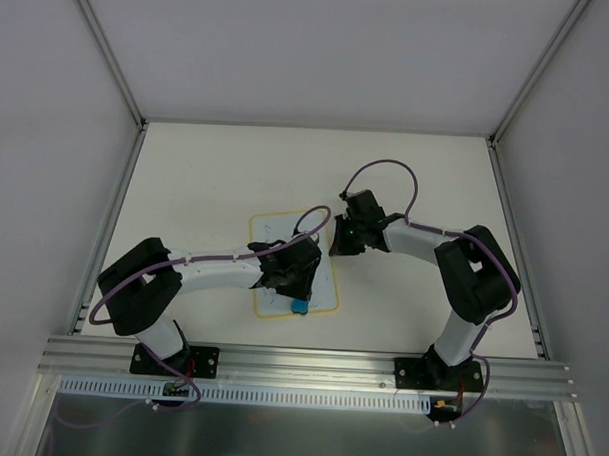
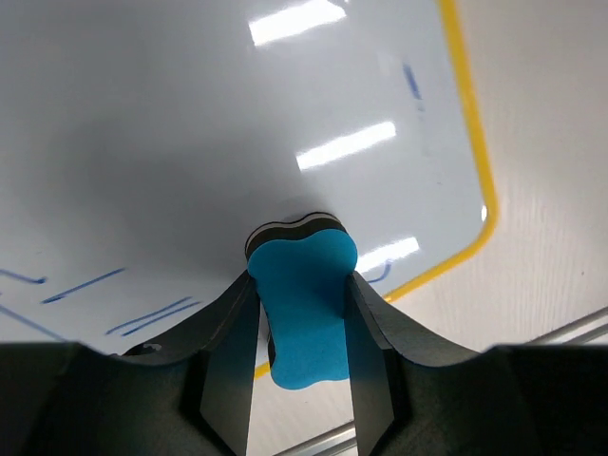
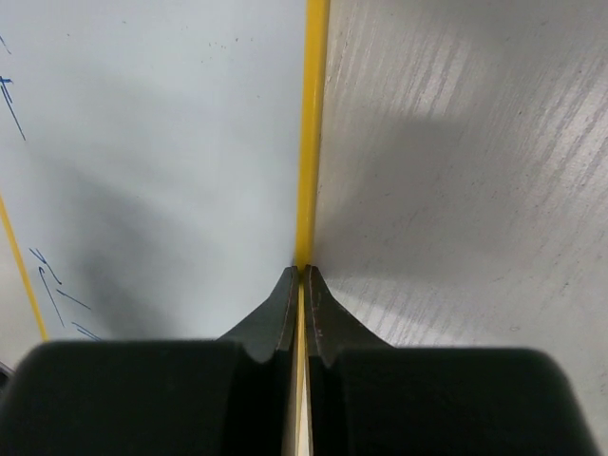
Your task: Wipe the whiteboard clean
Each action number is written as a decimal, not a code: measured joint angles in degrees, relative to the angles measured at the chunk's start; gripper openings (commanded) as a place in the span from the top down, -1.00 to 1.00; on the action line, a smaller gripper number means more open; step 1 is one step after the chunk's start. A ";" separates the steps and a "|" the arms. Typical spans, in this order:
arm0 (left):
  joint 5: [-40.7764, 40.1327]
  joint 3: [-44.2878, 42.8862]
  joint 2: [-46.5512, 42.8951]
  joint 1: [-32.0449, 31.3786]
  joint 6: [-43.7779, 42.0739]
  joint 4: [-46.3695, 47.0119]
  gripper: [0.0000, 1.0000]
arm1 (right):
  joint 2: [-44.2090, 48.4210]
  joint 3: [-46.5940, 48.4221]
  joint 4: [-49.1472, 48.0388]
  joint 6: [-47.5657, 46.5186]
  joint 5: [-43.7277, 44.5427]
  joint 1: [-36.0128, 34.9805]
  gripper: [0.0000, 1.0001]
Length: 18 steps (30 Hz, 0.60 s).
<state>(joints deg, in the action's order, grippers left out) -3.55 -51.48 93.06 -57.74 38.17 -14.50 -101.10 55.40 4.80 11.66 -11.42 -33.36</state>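
Observation:
The whiteboard (image 1: 276, 230), white with a yellow border, lies flat at the table's middle. My left gripper (image 1: 294, 288) is shut on the blue bone-shaped eraser (image 2: 304, 309) and presses its dark pad on the board at the middle of its front edge. Blue strokes (image 2: 152, 315) show at the left of the eraser, a faint one (image 2: 411, 82) further off. My right gripper (image 1: 340, 241) is shut, its fingertips (image 3: 285, 309) pressed on the board's yellow right edge (image 3: 313, 123). Blue marks (image 3: 52, 285) show at the board's far side in the right wrist view.
White table (image 1: 417, 172) with metal rails on the left (image 1: 110, 221) and right (image 1: 512, 235), and a front rail (image 1: 310, 366). White walls stand behind and at the sides.

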 measured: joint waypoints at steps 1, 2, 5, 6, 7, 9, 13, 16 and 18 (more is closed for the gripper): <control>-0.09 1.11 -1.11 1.03 0.76 -0.42 1.00 | 0.00 0.00 -0.02 0.09 0.00 0.00 0.99; -0.22 2.16 -2.25 2.34 1.55 -0.72 1.00 | 0.00 0.00 -0.02 0.13 -0.02 0.00 0.99; -1.57 3.63 -4.22 4.98 3.21 -2.29 1.00 | 0.00 0.00 -0.09 0.17 0.00 0.00 0.99; -1.79 3.65 -4.31 5.29 3.48 -2.64 1.00 | 0.00 0.00 -0.09 0.20 0.00 0.00 0.99; -1.97 3.61 -4.26 5.27 3.63 -2.75 1.00 | 0.00 0.00 -0.09 0.22 0.00 0.00 0.99; -2.80 2.86 -3.89 4.76 3.78 -3.48 1.00 | 0.00 0.00 -0.09 0.31 0.00 0.00 0.99; -4.17 -1.14 -0.57 2.40 3.08 -5.55 1.00 | 0.00 0.00 -0.11 0.33 -0.02 0.02 0.99; -4.96 -3.56 1.55 1.14 2.14 -5.84 0.91 | 0.00 0.00 -0.11 0.33 -0.04 0.02 0.99; -5.62 -4.37 2.27 1.05 1.31 -5.99 0.68 | 0.00 0.00 -0.11 0.33 -0.09 0.02 1.00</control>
<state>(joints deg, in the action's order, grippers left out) -9.17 -55.86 95.33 -56.69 39.48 -20.49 -101.10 55.40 4.69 11.99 -11.51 -33.34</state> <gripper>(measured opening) 0.360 0.017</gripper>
